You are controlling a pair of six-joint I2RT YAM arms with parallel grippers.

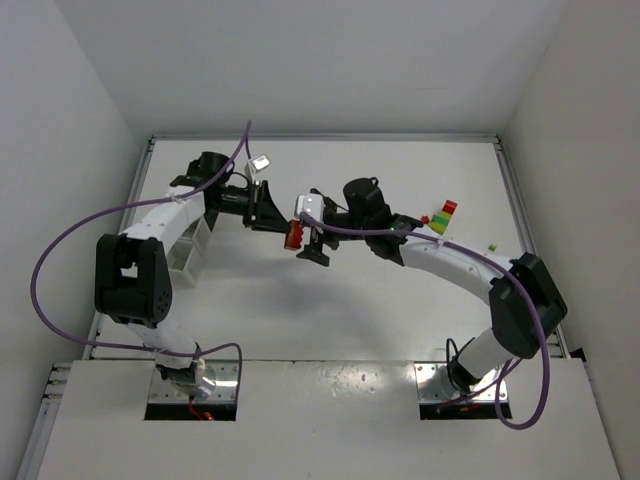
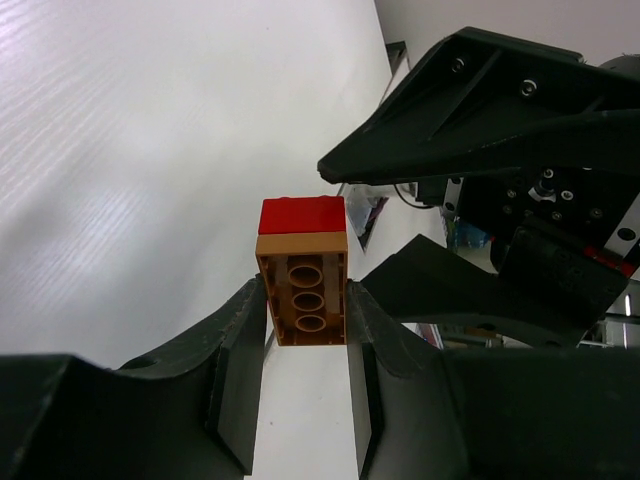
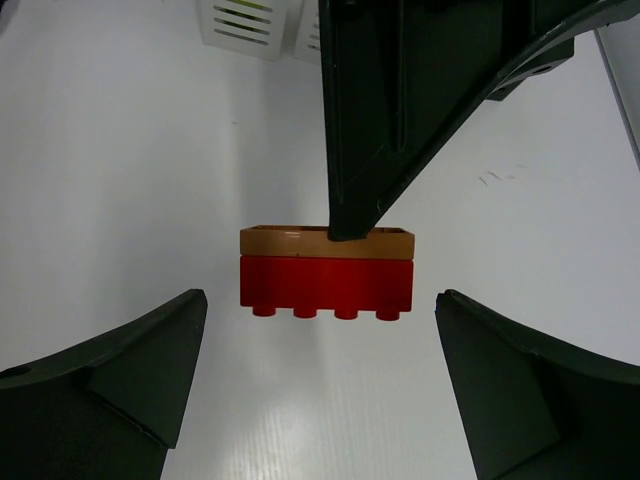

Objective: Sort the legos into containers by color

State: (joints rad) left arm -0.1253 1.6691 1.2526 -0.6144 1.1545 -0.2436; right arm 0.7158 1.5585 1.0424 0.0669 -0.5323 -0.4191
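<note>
My left gripper is shut on an orange brick, one pad on each long side. A red brick is stuck to the orange one's far face. The pair hangs above the table near the middle. My right gripper faces it, open wide, its fingers apart from both ends of the red brick. A left finger comes down onto the orange brick. White slotted containers stand behind, partly under the left arm.
A small stack of red, yellow and green legos stands at the back right, beside the right arm. A tiny green piece lies further right.
</note>
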